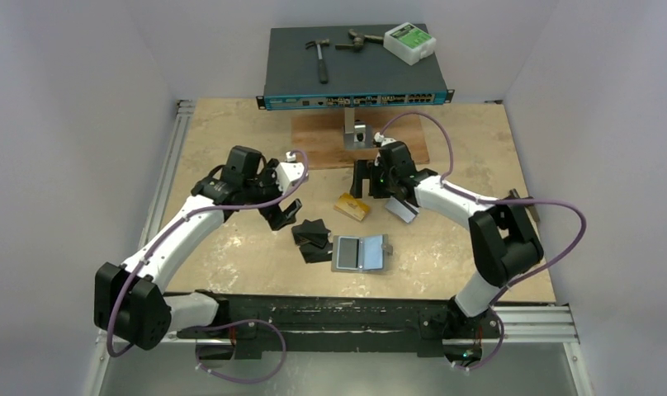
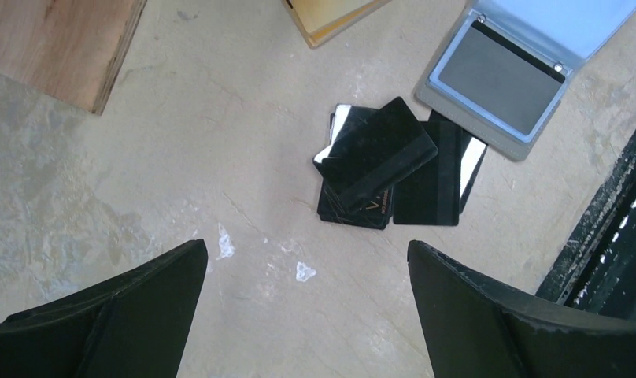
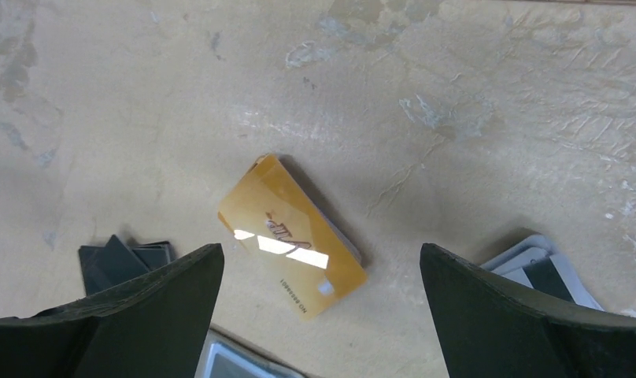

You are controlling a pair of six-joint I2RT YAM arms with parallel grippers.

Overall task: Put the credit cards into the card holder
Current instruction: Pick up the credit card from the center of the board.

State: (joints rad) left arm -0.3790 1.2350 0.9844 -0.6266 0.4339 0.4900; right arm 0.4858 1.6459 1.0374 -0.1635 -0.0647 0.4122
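Observation:
The grey card holder point(image 1: 359, 253) lies open near the front edge, bluish inside. A grey card with a dark stripe point(image 2: 496, 75) sits in its pocket point(image 2: 527, 47). A loose pile of black striped cards point(image 1: 312, 239) point(image 2: 378, 161) lies just left of it. An orange-yellow stack of cards point(image 1: 352, 206) point(image 3: 291, 236) lies behind it, and silver-grey cards point(image 1: 403, 210) point(image 3: 535, 264) lie to the right. My left gripper point(image 1: 285, 214) point(image 2: 305, 248) hangs open and empty beside the black pile. My right gripper point(image 1: 370, 188) point(image 3: 321, 250) hangs open and empty over the orange-yellow stack.
A wooden board point(image 1: 359, 140) with a small metal stand point(image 1: 357, 132) lies at the back. Behind it a network switch point(image 1: 355, 70) carries a hammer point(image 1: 320, 56) and a white box point(image 1: 410, 41). A black rail point(image 1: 347, 309) runs along the front edge.

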